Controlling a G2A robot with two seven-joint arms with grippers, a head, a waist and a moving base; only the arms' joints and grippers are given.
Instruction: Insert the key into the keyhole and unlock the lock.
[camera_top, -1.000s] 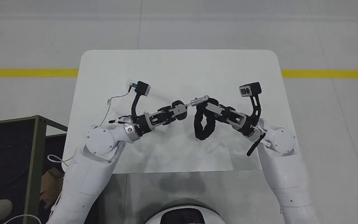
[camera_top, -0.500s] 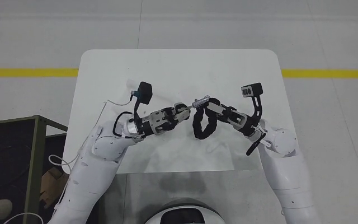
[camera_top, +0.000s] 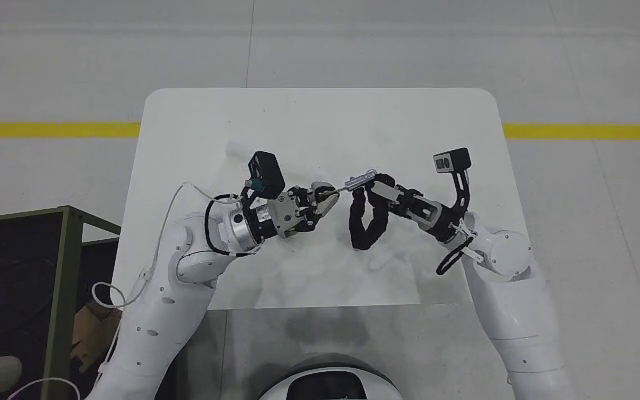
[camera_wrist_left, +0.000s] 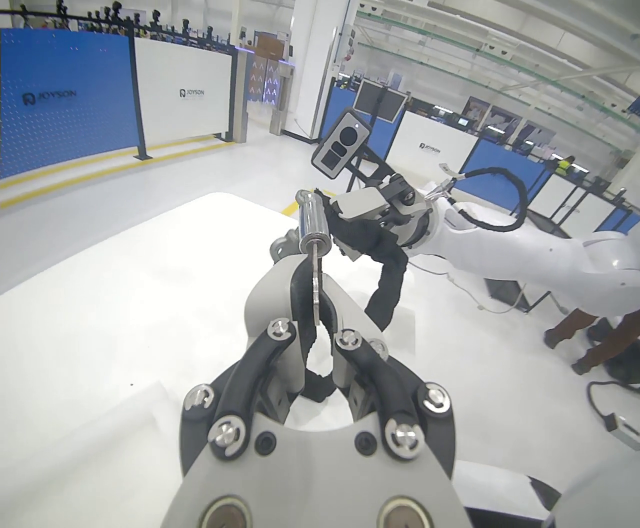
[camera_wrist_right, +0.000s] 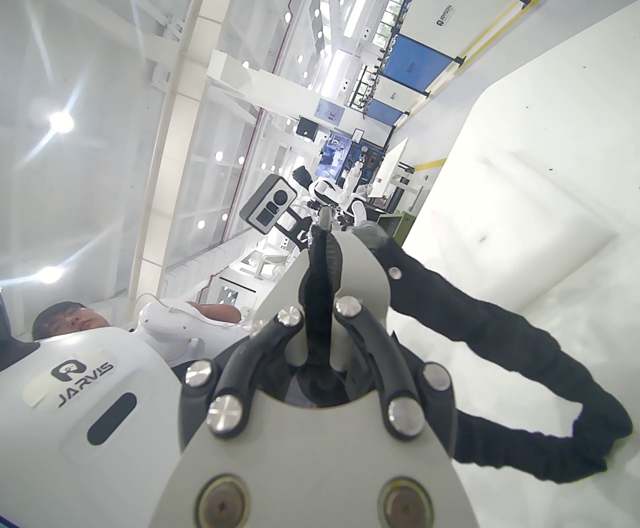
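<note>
In the left wrist view a flat silver key (camera_wrist_left: 315, 292) sits between the pads of my left gripper (camera_wrist_left: 314, 300), which is shut on it. Its tip is inside the end of a silver lock cylinder (camera_wrist_left: 312, 222). My right gripper (camera_wrist_right: 324, 252) is shut on the lock's black sleeved cable loop (camera_wrist_right: 500, 330) close to the cylinder. Seen from above, the left gripper (camera_top: 320, 198), key (camera_top: 336, 190), cylinder (camera_top: 360, 181) and right gripper (camera_top: 386, 194) line up above mid-table. The loop (camera_top: 362, 228) hangs down toward the tabletop.
The white table (camera_top: 200, 130) is bare but for a flat white piece under the left arm and a thin white sheet (camera_top: 330, 290) at its near edge. A dark green-framed cart (camera_top: 50, 260) stands off the table's left side. A yellow line (camera_top: 70, 130) crosses the floor behind.
The left wrist has rolled, swinging its camera mount round toward the lock, and the left elbow has shifted. The key stays at the cylinder. The right arm and lock have barely moved.
</note>
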